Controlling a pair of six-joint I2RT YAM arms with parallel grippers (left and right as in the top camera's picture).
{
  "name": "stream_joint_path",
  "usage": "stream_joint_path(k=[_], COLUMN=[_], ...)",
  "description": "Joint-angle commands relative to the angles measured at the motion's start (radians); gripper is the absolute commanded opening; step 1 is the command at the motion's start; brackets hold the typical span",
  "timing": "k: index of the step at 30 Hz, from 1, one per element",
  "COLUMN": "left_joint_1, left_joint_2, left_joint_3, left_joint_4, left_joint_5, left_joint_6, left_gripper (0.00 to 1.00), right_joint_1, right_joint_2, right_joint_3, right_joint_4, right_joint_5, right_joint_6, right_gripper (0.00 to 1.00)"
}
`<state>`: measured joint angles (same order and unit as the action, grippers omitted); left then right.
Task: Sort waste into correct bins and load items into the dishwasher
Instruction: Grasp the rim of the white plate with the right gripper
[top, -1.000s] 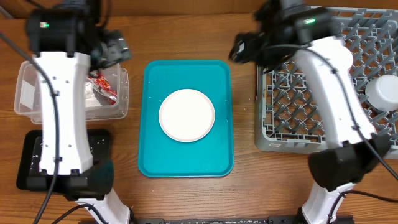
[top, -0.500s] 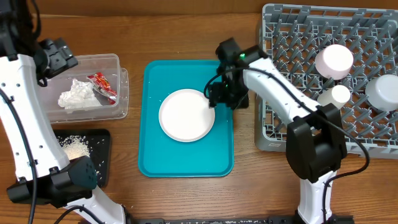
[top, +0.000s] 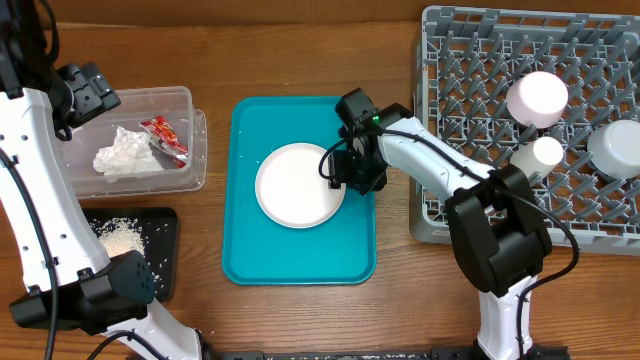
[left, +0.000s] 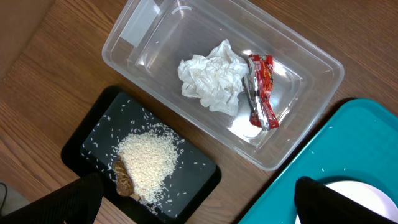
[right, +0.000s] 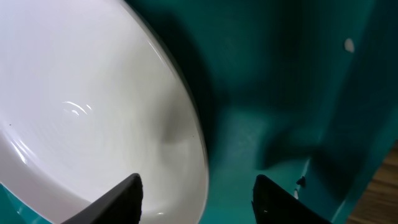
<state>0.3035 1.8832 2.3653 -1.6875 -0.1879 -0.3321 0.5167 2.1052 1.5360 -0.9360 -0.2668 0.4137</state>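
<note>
The right gripper (right: 198, 196) has come in from beside the white plate (top: 298, 185) to its right rim. Its jaws have narrowed to about half-spread and straddle that rim without clamping it. The left gripper (left: 199, 202) stays spread wide and empty, with the clear tub (left: 323, 93) just ahead of it.

A robot lab bench (mock kitchen cleanup): robot arms (top: 430, 160), wooden table (top: 395, 300), grey dish rack (top: 430, 225).

We see a glossy white plate (top: 300, 187), a smooth teal plastic tray (top: 300, 255), a clear plastic tub (left: 155, 37), and a wooden table (top: 395, 300).
</note>
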Motion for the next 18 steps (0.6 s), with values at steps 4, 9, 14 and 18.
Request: stream_joint_path(k=[4, 9, 14, 18], left_joint_1=[0.004, 0.004, 0.004, 0.004], left_joint_2=[-0.007, -0.007, -0.007, -0.007], left_joint_3=[0.006, 0.006, 0.006, 0.006], left_joint_4=[-0.002, -0.002, -0.002, -0.002], left_joint_5=[-0.002, -0.002, -0.002, -0.002], left_joint_6=[0.022, 0.022, 0.022, 0.022], left_gripper=[1.00, 1.00, 1.00, 1.00], right_joint_1=[0.025, 0.034, 0.001, -0.050], right_joint_2=[-0.006, -0.006, -0.012, -0.025], right_joint_3=[-0.061, -0.043, 0.077, 0.246], right_joint_4=[0.086, 0.085, -0.017, -0.148], right_joint_5=[0.005, 0.031, 0.045, 0.085], right_joint_6=[0.093, 0.122, 0.120, 0.095], right_gripper=[0.46, 0.17, 0.04, 0.04])
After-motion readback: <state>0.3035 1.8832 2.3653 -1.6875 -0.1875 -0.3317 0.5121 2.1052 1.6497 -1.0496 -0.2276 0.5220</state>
